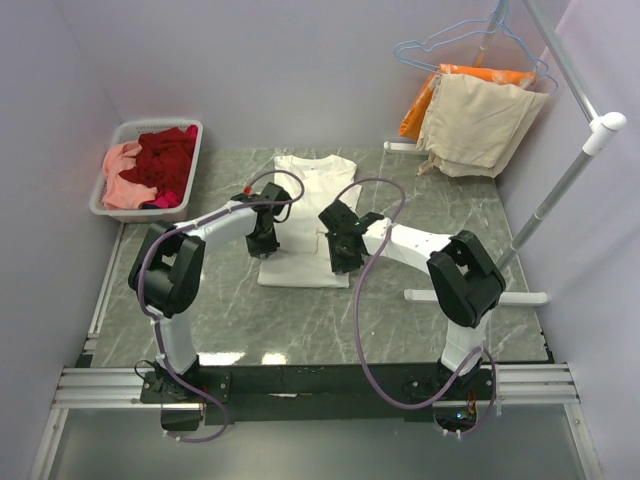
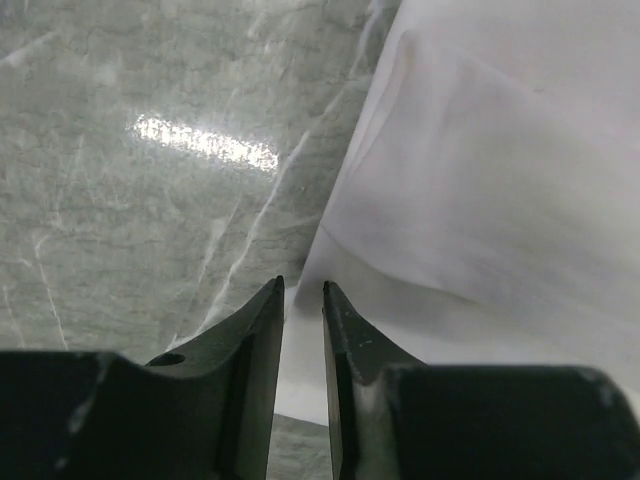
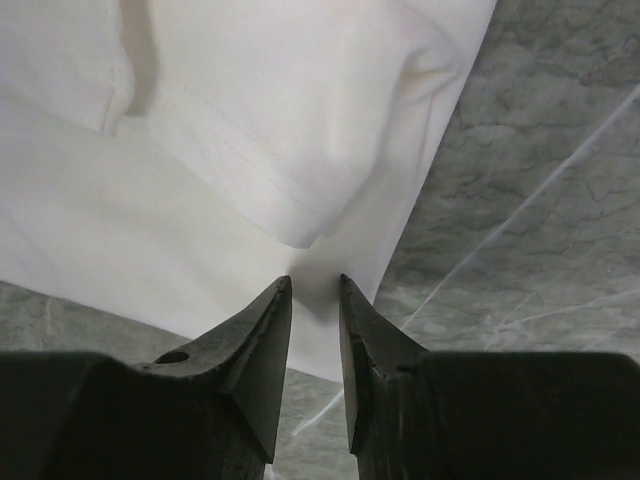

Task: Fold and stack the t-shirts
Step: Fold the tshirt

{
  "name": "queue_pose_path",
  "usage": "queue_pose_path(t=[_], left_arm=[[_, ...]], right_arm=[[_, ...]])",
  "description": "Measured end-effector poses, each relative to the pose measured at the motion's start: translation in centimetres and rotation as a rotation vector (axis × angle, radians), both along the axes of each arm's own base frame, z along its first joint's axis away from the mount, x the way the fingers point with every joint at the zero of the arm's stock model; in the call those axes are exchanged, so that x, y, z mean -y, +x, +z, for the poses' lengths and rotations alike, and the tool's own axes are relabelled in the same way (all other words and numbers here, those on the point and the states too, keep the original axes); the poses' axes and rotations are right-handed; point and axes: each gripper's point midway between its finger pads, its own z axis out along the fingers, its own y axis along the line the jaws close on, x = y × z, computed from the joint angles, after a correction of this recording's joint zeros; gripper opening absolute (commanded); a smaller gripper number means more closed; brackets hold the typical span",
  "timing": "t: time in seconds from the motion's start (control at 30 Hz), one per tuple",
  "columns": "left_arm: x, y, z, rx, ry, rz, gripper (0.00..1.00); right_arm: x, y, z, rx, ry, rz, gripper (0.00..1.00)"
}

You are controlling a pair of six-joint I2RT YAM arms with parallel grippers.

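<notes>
Left hand hovers over the left edge of the white t-shirt, which lies flat on the tabletop. Its jaws are narrowly parted and empty. Right hand sits likewise at the right edge. Soft, light cotton will likely droop, so pinch both side edges.

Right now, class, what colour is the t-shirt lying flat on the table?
The t-shirt is white, no print showing; clearest in the top external view.

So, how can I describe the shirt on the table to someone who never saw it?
Find the grey-green marble table. At its middle lies the white t-shirt. It alone is white and lies flat; the red and pink clothes fill the basket.
</notes>
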Motion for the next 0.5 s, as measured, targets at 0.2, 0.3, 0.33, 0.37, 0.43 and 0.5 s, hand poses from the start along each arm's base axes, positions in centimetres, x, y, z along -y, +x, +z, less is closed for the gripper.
queue_pose_path(t=[0.2, 0.3, 0.33, 0.37, 0.43, 0.5], left_arm=[[0.7, 1.1, -0.4, 0.008, -0.012, -0.014, 0.28], [1.0, 1.6, -1.1, -0.002, -0.005, -0.021, 0.28], [1.0, 1.6, -1.2, -0.007, -0.002, -0.021, 0.28], [1.1, 1.7, -1.1, -0.005, -0.003, -0.022, 0.28], [1.2, 1.9, -1.0, 0.002, -0.004, -0.021, 0.29], [1.1, 2.1, -0.9, 0.006, -0.002, -0.021, 0.29]], right_arm=[[-0.5, 0.6, -0.6, 0.000, -0.001, -0.001, 0.32], [-1.0, 1.2, -1.0, -0.001, -0.003, -0.001, 0.31], [-1.2, 1.6, -1.2, -0.001, -0.004, -0.002, 0.31], [-1.4, 1.8, -1.3, 0.000, -0.004, -0.002, 0.31], [-1.6, 2.2, -1.2, 0.005, -0.003, -0.005, 0.31], [-1.8, 2.7, -0.8, 0.016, 0.003, -0.008, 0.30]])
